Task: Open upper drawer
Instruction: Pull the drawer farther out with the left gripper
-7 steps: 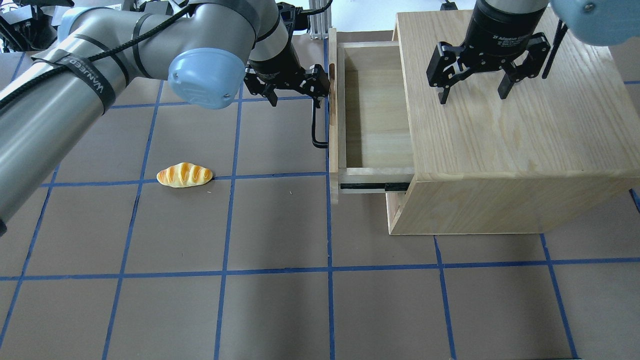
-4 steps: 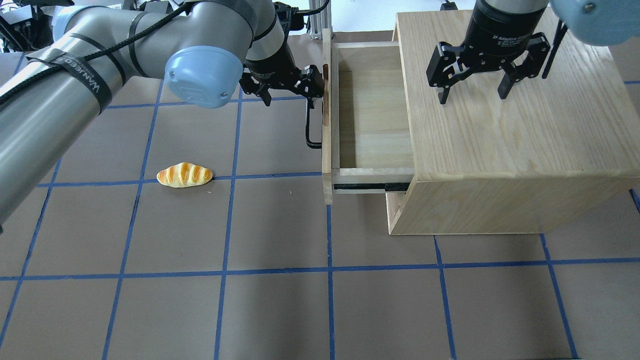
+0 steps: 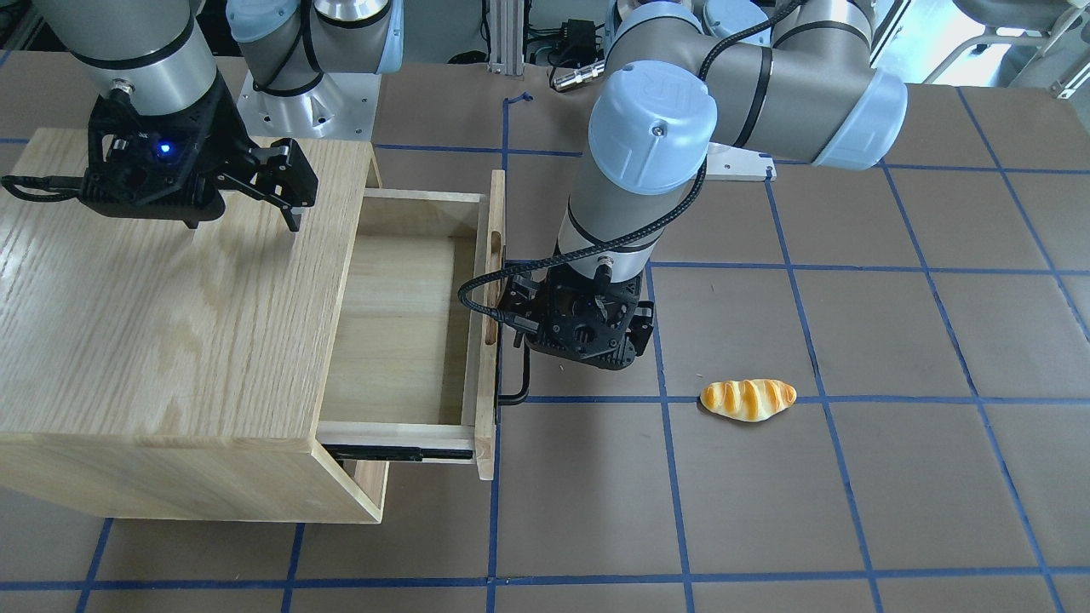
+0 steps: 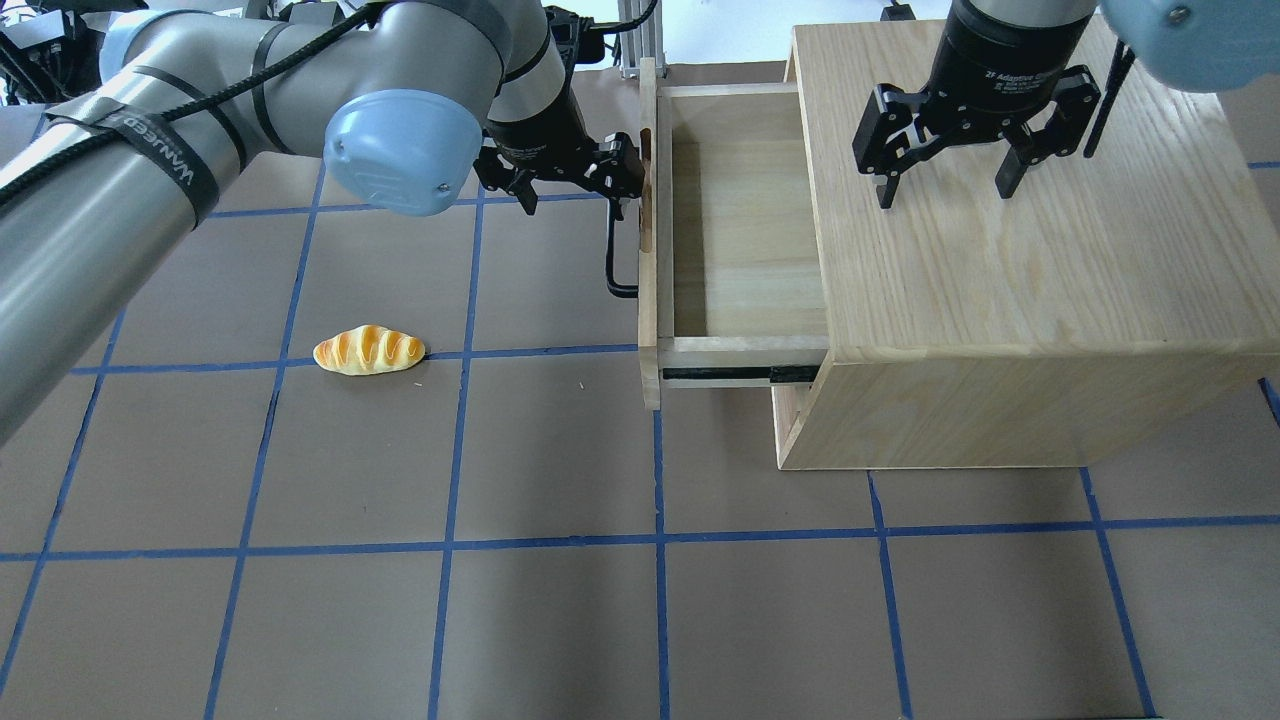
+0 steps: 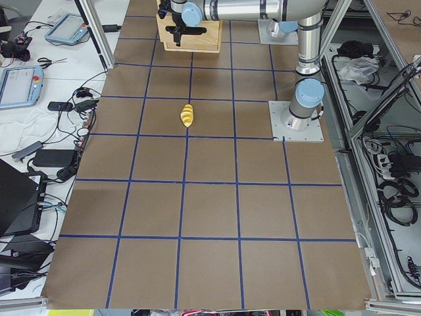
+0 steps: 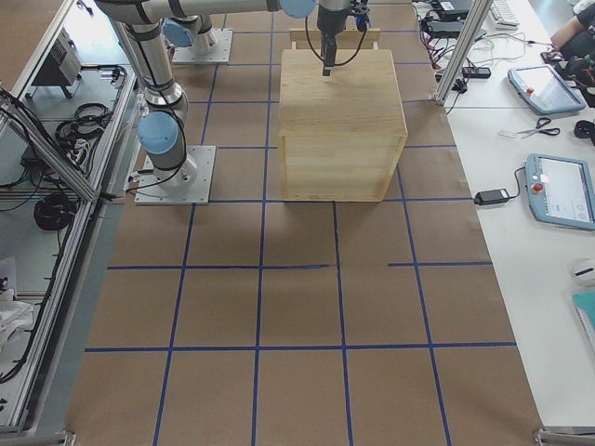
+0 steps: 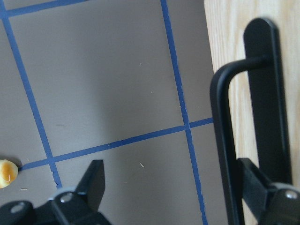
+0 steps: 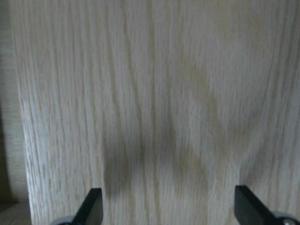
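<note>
The upper drawer (image 4: 745,240) stands pulled well out of the cabinet (image 4: 1000,300) toward the view's left; its pale inside is empty and a black side rail (image 4: 735,374) shows. Its black bar handle (image 4: 612,250) runs along the front panel (image 4: 648,250). My left gripper (image 4: 572,195) is open at the handle's far end. In the left wrist view the gripper (image 7: 173,187) has one finger (image 7: 255,185) tucked between the handle (image 7: 225,140) and the panel. My right gripper (image 4: 945,190) is open, fingertips down just over the cabinet top (image 8: 154,93).
A bread roll (image 4: 368,350) lies on the brown, blue-taped table left of the drawer; it also shows in the front view (image 3: 748,399). The cabinet fills the table's right back part. Below the open drawer the cabinet front (image 4: 800,420) is shut.
The drawer has slid a little further out of the cabinet, toward the overhead view's left. My left gripper moved the same way with the handle. The right gripper has not moved.
</note>
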Motion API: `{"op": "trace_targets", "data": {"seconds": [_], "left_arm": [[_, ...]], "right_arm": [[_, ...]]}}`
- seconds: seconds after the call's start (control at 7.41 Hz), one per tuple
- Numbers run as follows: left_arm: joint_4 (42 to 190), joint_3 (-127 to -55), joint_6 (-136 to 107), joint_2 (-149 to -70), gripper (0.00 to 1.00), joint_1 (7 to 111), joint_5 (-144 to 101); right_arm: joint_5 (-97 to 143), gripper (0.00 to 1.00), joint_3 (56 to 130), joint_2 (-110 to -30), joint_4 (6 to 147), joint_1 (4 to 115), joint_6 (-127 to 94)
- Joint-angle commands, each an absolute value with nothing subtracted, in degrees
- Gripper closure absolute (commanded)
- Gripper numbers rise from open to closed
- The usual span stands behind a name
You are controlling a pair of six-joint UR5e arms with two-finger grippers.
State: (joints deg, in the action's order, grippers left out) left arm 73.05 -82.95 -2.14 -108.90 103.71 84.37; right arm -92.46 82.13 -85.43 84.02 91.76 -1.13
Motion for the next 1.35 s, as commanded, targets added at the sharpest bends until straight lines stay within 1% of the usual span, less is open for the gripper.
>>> {"op": "trace_targets", "data": {"seconds": [0.0,1.21], "left_arm": [[73.56,-82.97,-1.5,-108.72,0.0,103.71,85.51],[76.28,-82.88,2.64,-107.58,0.0,101.51,85.78]], "right_arm": [[-92.46,0.0,82.09,-85.43,84.02,91.76,-1.05],[-92.46,0.0,82.09,-85.43,84.02,91.76,-1.06]]}}
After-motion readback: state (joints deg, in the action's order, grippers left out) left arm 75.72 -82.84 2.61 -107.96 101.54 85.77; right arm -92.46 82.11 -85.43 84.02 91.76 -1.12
